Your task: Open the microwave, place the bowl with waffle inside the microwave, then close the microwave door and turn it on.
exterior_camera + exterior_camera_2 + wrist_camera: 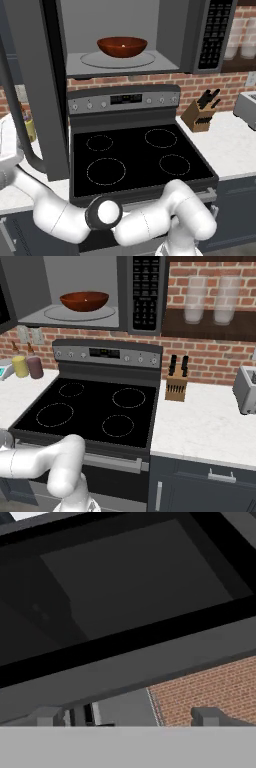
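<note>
A: Where is the wide, glossy reddish-brown bowl [122, 46]?

B: On the round glass turntable [118, 60] inside the dark grey box microwave [210, 35]; its wide window door [42, 90] hangs open to the left.

A: And the hand [127, 716]?

B: Its two dark fingertips [207, 716] stand spread apart, pinching nothing, close against the door's black glass.

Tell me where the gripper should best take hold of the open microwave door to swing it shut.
Probably the curved bar handle at the free edge of the microwave door, approached from the left. The door stands swung out leftward, and the bar stands off the panel, leaving room for fingers.
</note>
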Available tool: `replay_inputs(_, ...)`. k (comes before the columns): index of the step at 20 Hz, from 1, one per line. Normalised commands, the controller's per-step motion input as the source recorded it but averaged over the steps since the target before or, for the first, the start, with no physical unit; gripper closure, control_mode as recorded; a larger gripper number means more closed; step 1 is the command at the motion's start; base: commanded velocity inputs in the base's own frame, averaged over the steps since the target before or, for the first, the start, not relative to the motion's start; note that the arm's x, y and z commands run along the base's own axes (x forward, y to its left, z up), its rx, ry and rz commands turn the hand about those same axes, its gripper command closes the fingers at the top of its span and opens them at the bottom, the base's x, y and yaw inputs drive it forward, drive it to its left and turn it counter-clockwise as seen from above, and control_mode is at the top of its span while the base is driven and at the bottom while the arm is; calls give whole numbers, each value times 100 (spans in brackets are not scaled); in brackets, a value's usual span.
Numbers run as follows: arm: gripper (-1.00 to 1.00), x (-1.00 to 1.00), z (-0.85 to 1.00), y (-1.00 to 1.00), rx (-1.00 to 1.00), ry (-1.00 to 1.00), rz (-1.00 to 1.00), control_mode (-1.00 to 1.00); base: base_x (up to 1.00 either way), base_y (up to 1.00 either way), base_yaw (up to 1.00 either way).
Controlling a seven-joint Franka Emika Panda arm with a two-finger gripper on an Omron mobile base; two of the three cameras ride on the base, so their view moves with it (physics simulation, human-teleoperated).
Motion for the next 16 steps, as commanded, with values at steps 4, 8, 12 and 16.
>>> replay_inputs(4, -100, -2, 2, -81, 10, 0, -4, -100, 0, 0, 0)
replay_inputs(8, -100, 0, 9, -86, 9, 0, 0, -100, 0, 0, 0)
replay_inputs(12, -100, 0, 13, -85, 9, 0, 0, -100, 0, 0, 0)
replay_inputs(16, -100, 0, 16, -83, 9, 0, 0, -100, 0, 0, 0)
